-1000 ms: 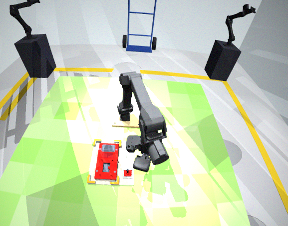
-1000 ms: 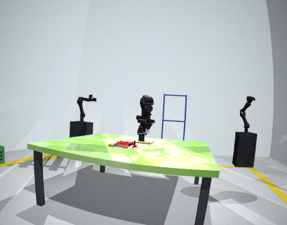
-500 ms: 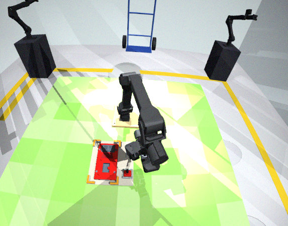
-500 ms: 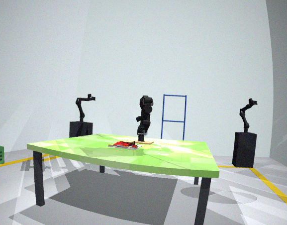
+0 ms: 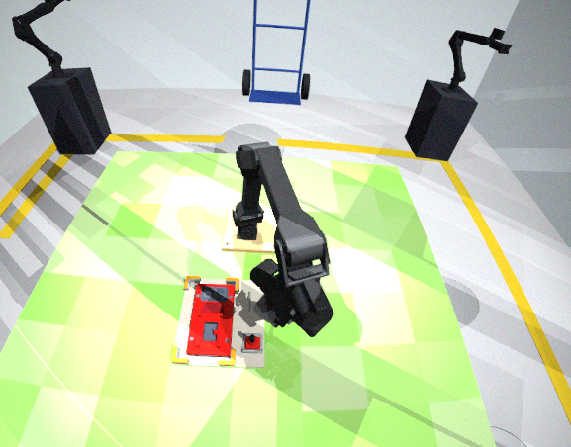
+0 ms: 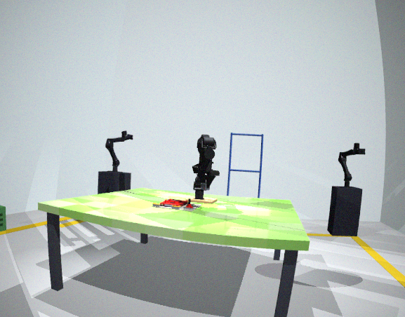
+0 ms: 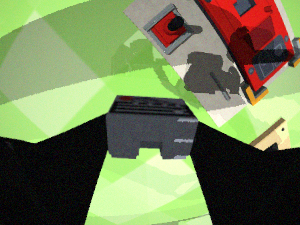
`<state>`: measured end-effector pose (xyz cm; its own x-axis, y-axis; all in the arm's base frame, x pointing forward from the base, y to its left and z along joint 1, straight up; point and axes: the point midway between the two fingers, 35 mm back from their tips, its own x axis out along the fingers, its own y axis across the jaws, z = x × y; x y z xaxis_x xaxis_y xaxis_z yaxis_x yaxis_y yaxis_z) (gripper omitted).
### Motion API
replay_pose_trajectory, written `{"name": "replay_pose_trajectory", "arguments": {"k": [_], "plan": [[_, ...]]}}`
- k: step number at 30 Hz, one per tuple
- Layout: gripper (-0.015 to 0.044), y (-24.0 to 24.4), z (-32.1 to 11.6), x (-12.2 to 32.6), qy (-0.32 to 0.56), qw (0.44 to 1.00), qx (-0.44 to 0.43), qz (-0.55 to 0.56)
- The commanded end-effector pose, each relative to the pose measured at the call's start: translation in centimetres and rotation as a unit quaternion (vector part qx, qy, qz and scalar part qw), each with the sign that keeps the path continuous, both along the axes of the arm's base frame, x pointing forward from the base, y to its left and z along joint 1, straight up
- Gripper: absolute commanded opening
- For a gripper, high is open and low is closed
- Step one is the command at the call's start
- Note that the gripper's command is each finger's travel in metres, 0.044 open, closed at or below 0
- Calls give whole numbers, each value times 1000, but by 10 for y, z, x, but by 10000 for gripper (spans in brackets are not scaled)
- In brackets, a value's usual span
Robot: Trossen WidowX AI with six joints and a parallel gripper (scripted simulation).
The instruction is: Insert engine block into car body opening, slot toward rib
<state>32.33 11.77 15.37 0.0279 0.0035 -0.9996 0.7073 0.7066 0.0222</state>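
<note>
My gripper (image 7: 149,121) is shut on the grey engine block (image 7: 149,126), between the two black fingers in the wrist view. The block hangs above the table, its notched slot at the lower side in that view. The red car body (image 5: 199,315) (image 6: 171,202) (image 7: 225,11) lies on a pale plate (image 5: 249,360) (image 7: 202,41). Its opening (image 5: 209,332) (image 7: 244,5) is grey inside; a small red projection shows at the opening's right side in the top view. The gripper is to the right of the car body there, not over the opening. The arm hides the block in the top view.
A small red piece with a black knob (image 5: 252,339) (image 7: 175,24) sits in a grey frame beside the car body, on the gripper's side. Orange-yellow corner brackets (image 5: 227,361) (image 7: 256,94) surround the car body. The arm's wooden base board (image 5: 241,243) (image 7: 272,136) is behind the plate.
</note>
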Motion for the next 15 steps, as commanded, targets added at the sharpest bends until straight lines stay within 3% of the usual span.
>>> {"name": "replay_pose_trajectory", "arguments": {"k": [1, 15], "plan": [[0, 1, 0, 0, 0, 998, 1, 57], [0, 1, -2, 0, -2, 956, -6, 295]]}}
